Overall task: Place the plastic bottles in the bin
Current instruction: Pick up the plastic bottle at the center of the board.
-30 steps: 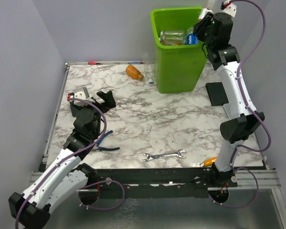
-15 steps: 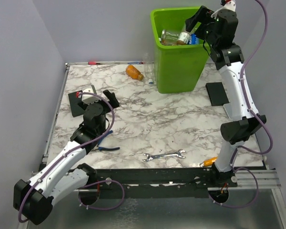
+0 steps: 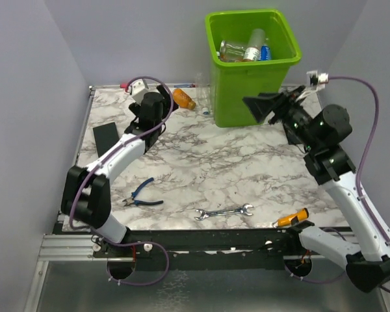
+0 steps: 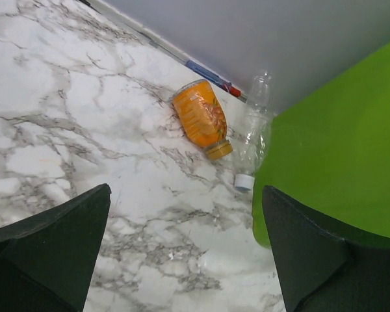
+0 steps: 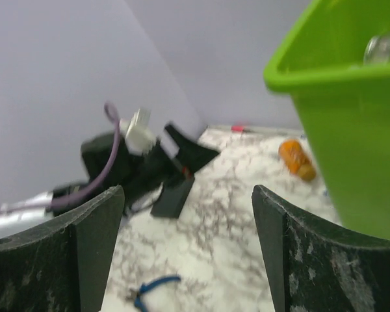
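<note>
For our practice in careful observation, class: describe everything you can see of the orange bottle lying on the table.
The orange bottle is small, plastic-looking, with a ribbed glossy orange body and a yellowish cap. It lies on its side on the marble table near the back edge, left of the green bin, cap toward a clear bottle beside the bin; whether they touch is unclear. Nothing grips it.

bin (image 4: 338, 143) cut off by frame edge in l wrist view; r wrist view blurry, orange bottle (image 5: 297, 160) indistinct
</note>
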You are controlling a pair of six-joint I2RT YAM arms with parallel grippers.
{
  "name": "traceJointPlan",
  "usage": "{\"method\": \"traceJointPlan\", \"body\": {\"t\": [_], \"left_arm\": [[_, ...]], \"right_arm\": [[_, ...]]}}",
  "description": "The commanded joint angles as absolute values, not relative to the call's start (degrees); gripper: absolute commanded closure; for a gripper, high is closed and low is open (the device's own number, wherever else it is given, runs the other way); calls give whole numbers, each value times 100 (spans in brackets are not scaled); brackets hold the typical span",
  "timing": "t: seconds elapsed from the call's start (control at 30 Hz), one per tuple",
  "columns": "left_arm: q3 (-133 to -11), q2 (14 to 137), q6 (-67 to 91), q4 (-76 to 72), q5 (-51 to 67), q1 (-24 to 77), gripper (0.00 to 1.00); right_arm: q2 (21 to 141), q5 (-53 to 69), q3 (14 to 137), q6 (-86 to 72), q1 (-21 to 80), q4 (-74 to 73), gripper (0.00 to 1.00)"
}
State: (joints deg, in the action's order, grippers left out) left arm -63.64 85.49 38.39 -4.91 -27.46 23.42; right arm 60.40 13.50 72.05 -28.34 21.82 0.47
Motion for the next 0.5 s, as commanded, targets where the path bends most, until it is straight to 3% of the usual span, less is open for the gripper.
{"method": "traceJointPlan", "body": {"t": [0.0, 0.2, 0.47], "left_arm": [[-7210, 9742, 4794, -221, -1815, 1972, 1], [-8747, 11517, 4931, 63, -1781, 1904, 1], [-10723, 13420, 5270, 523, -2102, 1890, 1]], "right_arm": [[5401, 2020, 5468, -3377, 2239, 624, 18], [4774, 2103, 4084, -3608, 2278, 558, 19], [4506, 2074, 3446, -3397, 2294, 425, 19]]}}
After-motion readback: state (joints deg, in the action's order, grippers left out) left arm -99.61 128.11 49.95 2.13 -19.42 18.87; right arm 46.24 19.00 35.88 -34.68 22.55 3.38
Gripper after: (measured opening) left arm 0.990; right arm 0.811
